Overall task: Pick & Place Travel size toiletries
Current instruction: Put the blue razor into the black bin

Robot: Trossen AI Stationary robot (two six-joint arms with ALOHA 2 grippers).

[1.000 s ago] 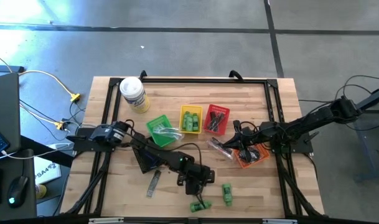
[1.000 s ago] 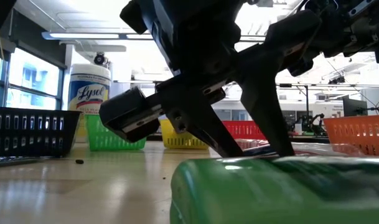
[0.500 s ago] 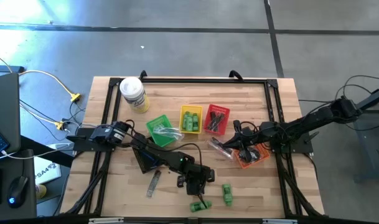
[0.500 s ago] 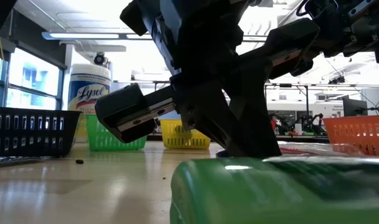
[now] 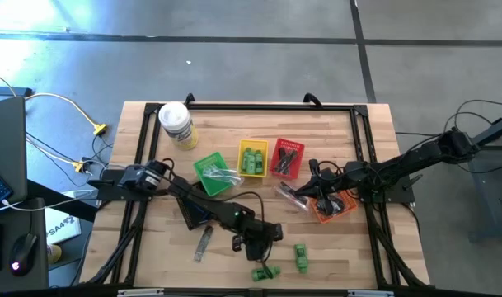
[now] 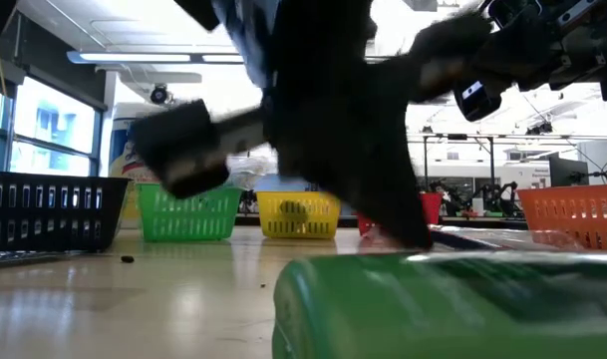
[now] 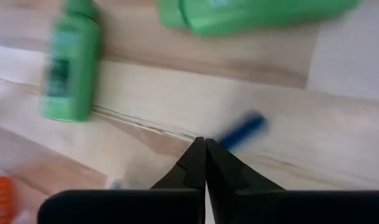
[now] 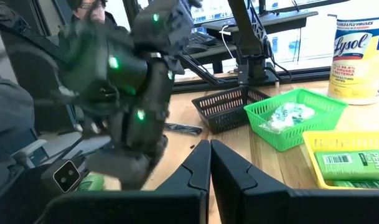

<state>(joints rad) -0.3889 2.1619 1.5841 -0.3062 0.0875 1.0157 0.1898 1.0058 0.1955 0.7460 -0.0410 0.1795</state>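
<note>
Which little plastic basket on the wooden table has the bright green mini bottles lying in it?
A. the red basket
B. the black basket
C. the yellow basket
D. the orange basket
C: from above, the green mini bottles lie inside the yellow plastic basket, between the green basket and the red one; the right wrist view shows it too.

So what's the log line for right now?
left gripper: shut, by blue piece, grip unclear | right gripper: shut, by orange basket | green bottles: two on table
</note>
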